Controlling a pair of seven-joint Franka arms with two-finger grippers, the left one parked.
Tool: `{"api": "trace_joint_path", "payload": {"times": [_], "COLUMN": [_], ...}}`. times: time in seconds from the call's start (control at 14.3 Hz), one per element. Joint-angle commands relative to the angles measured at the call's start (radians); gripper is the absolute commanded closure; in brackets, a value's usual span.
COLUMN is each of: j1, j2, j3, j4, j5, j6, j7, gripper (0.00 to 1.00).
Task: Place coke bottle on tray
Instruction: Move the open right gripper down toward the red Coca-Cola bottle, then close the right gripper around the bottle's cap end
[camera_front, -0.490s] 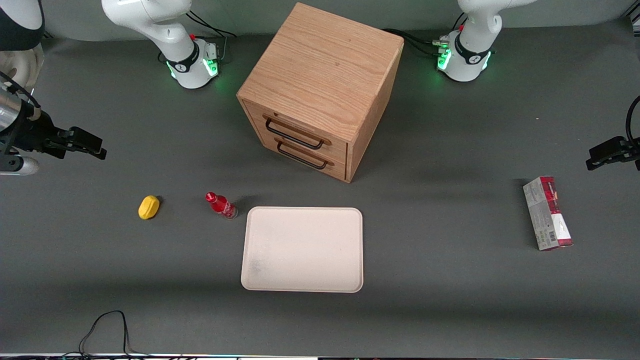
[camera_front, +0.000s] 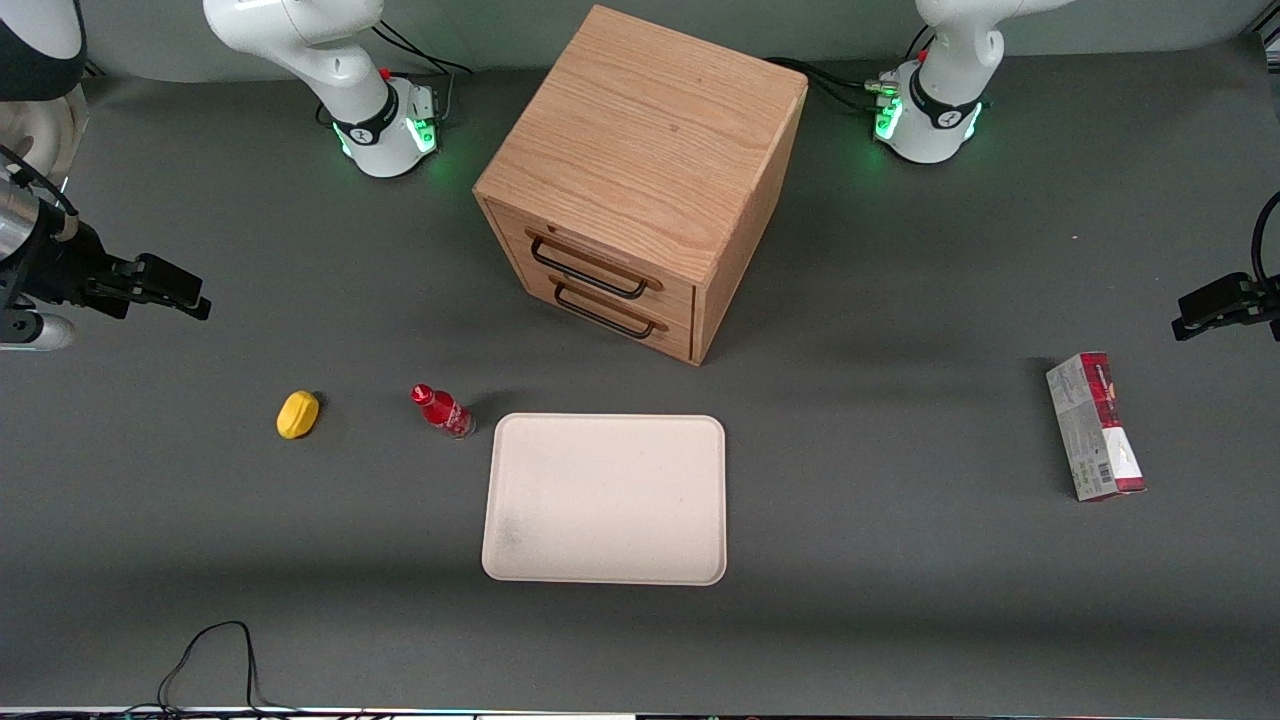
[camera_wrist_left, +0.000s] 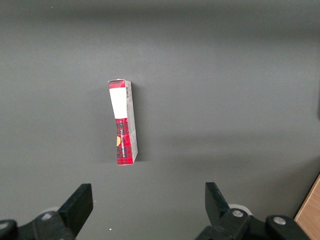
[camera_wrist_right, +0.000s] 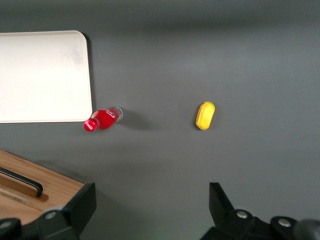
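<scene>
no text can be read; the carton (camera_front: 1095, 427) bears small print and a barcode, all illegible, and the coke bottle (camera_front: 441, 409) label shows no legible words.

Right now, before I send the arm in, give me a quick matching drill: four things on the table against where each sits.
Things:
1. coke bottle
2. tray
3. lemon
4. claw

Places:
A. toward the working arm's end, beside the bottle
B. in the air near the table's edge, open, holding nothing
C. on the table just off the tray's corner
D. in front of the drawer cabinet

Pairs: 1-C, 2-D, 3-A, 4-B
</scene>
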Motion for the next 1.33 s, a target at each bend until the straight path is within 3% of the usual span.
{"api": "trace_joint_path", "payload": {"times": [0.0, 0.35, 0.77, 1.26], "j1": [0.003, -0.001, -0.001, -0.002], "j2": [0.023, 0.059, 0.094, 0.183], "j3": [0.049, 0.181, 0.259, 0.263], "j4": [0.003, -0.228, -0.532, -0.575], "j5": [0.020, 0.020, 0.008, -0.017], "j6": [0.048, 0.371, 0.758, 0.893], "j7": [0.031, 0.103, 0.122, 0.120], "gripper": [0.00, 0.00, 0.00, 0.00]}}
